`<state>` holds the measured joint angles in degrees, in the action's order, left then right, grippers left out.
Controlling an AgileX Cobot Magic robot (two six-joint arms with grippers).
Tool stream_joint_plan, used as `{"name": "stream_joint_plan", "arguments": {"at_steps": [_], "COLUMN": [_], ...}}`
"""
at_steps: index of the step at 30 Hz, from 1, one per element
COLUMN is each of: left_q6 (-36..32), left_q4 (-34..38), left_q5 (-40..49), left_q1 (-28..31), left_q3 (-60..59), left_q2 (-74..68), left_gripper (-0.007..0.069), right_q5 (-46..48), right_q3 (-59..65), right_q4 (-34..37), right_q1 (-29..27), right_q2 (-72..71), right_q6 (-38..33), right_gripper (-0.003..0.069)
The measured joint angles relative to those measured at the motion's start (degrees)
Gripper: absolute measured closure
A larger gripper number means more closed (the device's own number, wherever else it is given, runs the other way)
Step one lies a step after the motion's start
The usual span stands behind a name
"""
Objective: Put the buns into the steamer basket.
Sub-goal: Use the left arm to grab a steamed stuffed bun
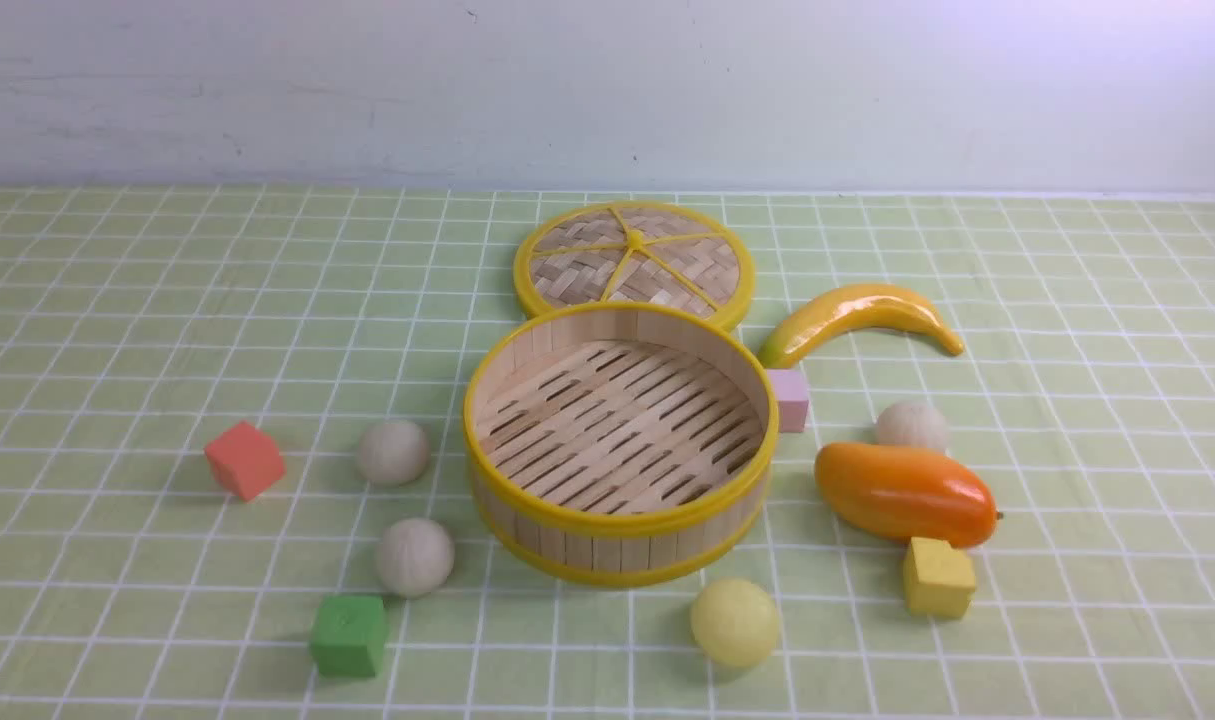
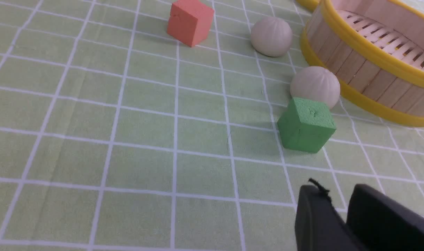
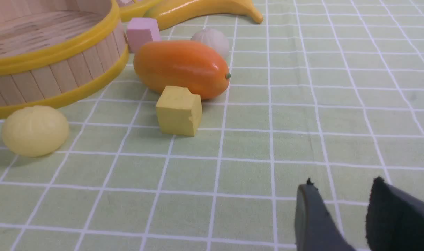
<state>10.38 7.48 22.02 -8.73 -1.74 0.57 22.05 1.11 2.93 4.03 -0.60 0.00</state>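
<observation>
Showing in wrist views alone are left gripper [image 2: 337, 187] and right gripper [image 3: 342, 182].

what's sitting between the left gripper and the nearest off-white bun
The green cube does. In the left wrist view it sits directly in front of that bun, on the side facing the left gripper. Whether cube and bun touch is unclear. Nothing visible lies between the bun and the steamer basket.

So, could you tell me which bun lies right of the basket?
The off-white bun behind the orange mango; the other two off-white buns lie left of the steamer basket, the yellow bun in front.
</observation>
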Motion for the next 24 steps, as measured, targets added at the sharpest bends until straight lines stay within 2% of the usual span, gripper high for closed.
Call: {"name": "stream_joint_plan", "arguments": {"at_steps": [19, 22, 24], "left_q6": [0.1, 1.5, 5.1], "left_q4": [0.3, 3.1, 9.7], "left_q5": [-1.3, -4.7, -10.0], "left_q1": [0.0, 0.0, 0.0], "left_q3": [0.0, 0.0, 0.0], "left_q2": [0.0, 0.0, 0.0], "left_gripper": [0.0482, 0.048, 0.0478], "right_q5": [0.0, 0.0, 0.0], "right_q3": [0.0, 0.0, 0.0], "right_q4": [0.0, 0.0, 0.0], "right_q1": [0.0, 0.0, 0.0], "right_q2": [0.0, 0.0, 0.0], "right_q6": [0.0, 0.0, 0.0], "right_gripper": [0.042, 0.042, 0.042]}}
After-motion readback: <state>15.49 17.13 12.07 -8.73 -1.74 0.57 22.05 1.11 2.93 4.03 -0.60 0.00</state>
